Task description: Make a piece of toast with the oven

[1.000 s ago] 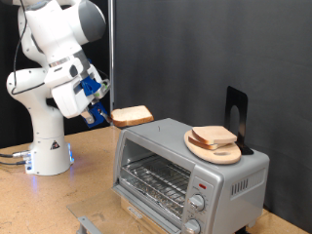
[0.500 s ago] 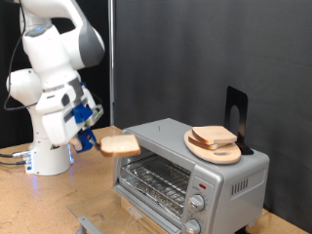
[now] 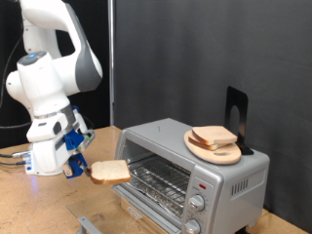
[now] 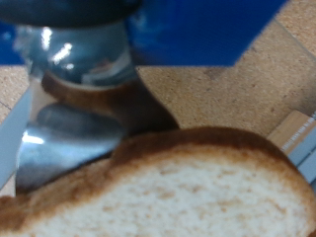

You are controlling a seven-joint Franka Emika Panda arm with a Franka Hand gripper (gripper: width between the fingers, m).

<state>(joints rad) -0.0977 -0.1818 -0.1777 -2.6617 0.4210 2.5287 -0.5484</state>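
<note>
My gripper (image 3: 82, 170) is shut on a spatula carrying a slice of toast (image 3: 109, 172), held flat and low at the exterior view's left of the silver oven (image 3: 190, 171). The slice sits level with the oven's open front and wire rack (image 3: 161, 181), just outside it. The oven door (image 3: 146, 210) hangs open below. In the wrist view the toast (image 4: 188, 193) fills the lower part of the frame with the metal spatula (image 4: 69, 138) against it. Two more slices lie stacked on a round wooden board (image 3: 216, 151) on top of the oven.
A black stand (image 3: 236, 112) rises behind the board on the oven's top. The robot base (image 3: 49, 156) stands on the wooden table (image 3: 39, 210) at the exterior view's left, with cables beside it. A grey object (image 3: 88, 226) lies at the table's front.
The gripper has carried the toast down and to the exterior view's left, from the height of the oven's top to the level of its open front.
</note>
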